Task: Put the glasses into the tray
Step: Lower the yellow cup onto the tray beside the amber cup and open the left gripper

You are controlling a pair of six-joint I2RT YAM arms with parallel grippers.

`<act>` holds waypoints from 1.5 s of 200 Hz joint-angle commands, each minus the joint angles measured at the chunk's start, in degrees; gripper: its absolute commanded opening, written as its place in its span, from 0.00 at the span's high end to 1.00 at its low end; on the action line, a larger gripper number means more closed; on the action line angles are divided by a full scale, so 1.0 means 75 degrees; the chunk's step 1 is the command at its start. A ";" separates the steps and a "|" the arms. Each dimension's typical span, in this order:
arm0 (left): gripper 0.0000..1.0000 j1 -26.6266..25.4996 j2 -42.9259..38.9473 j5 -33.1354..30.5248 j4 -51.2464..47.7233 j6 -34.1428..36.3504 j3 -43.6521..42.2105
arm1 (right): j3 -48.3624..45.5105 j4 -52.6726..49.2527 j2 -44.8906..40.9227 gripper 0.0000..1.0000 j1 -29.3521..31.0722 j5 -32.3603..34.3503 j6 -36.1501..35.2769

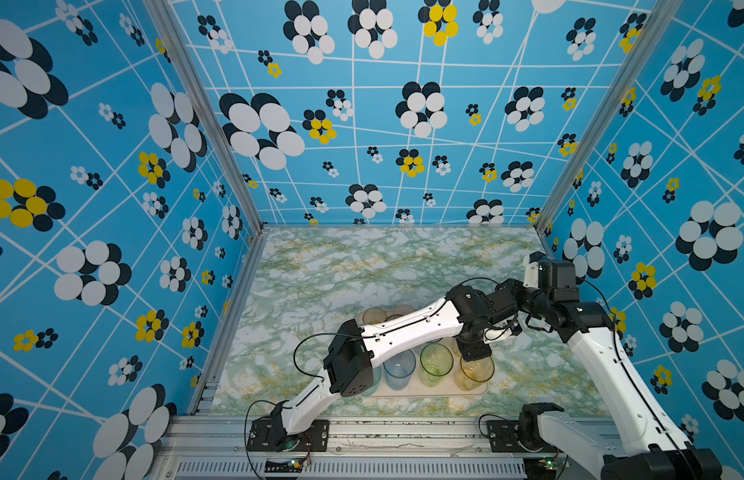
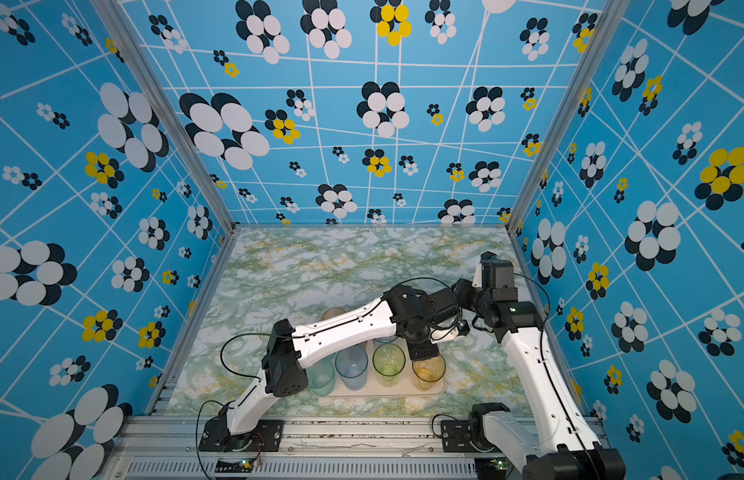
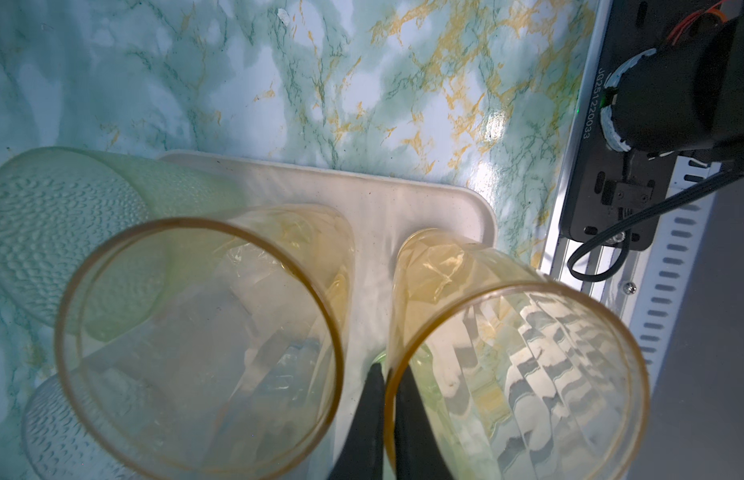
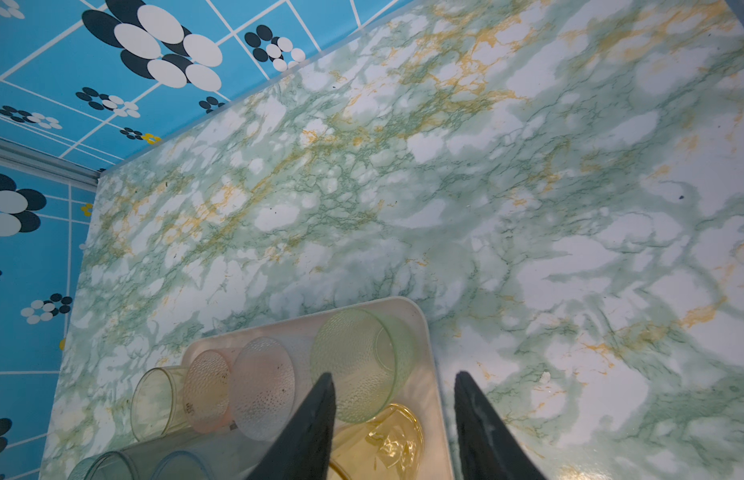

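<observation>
My left gripper [image 3: 390,370] is closed on the rim wall of the amber tumbler [image 3: 528,374], which stands at a corner of the tray [image 3: 424,199]; my right gripper [image 4: 394,376] is open and empty above the tray edge; the green tumbler [image 4: 362,365] and its neighbours stand in the tray; none shows on the marble tabletop [image 4: 486,166]; my arm hides part of the tray, so the count is unverified; remaining, I judge: release, then withdraw.

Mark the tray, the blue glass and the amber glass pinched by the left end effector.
tray [image 3: 480,210]: left wrist view, rounded corner of the rim.
blue glass [image 1: 398,368]: a top view, inside its mouth.
amber glass [image 3: 528,374]: left wrist view, ribbed inner wall.
</observation>
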 commanded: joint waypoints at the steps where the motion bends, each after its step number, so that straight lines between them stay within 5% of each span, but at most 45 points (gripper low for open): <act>1: 1.00 0.0055 0.0114 -0.0032 -0.0213 0.0124 0.0238 | -0.0167 0.0122 0.0012 0.52 -0.0039 -0.0058 -0.0048; 164: 1.00 0.0134 0.0067 -0.0120 -0.0233 0.0094 0.0284 | -0.0209 0.0149 0.0023 0.51 -0.0050 -0.0067 -0.0089; 300: 0.87 0.0188 -0.0225 -0.0203 -0.0035 0.0064 0.0255 | -0.0214 0.0111 -0.0036 0.51 -0.0049 -0.0067 -0.0083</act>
